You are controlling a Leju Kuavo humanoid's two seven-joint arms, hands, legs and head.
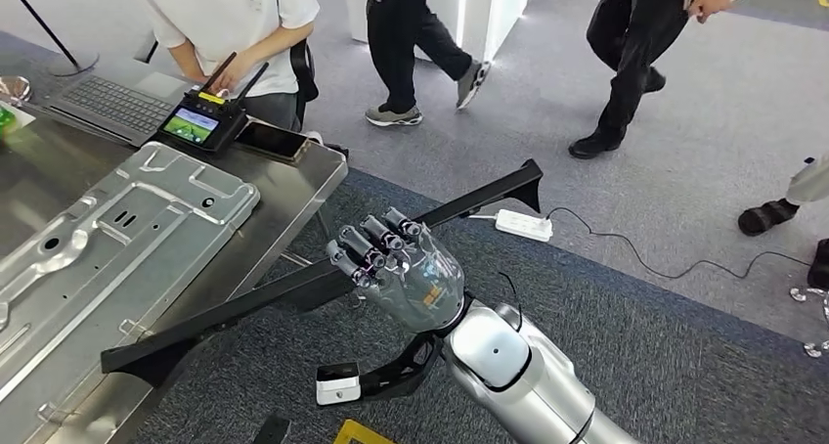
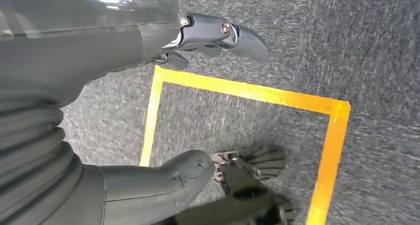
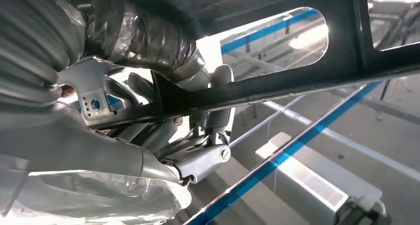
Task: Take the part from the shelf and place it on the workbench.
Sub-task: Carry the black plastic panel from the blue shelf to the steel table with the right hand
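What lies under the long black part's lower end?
The black part, gripped by the right hand, overhangs the workbench edge beside the stamped metal panel. Contact underneath is hidden.

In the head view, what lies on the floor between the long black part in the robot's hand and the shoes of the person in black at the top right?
A white power strip with its black cable lies on the grey carpet there, beyond the black part that the right hand grips.

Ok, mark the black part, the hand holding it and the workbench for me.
black part [image 1: 235, 309], head view, on the long bar left of the grip.
right hand [image 1: 406, 268], head view, on the back of the hand.
workbench [image 1: 293, 185], head view, on its bare corner.
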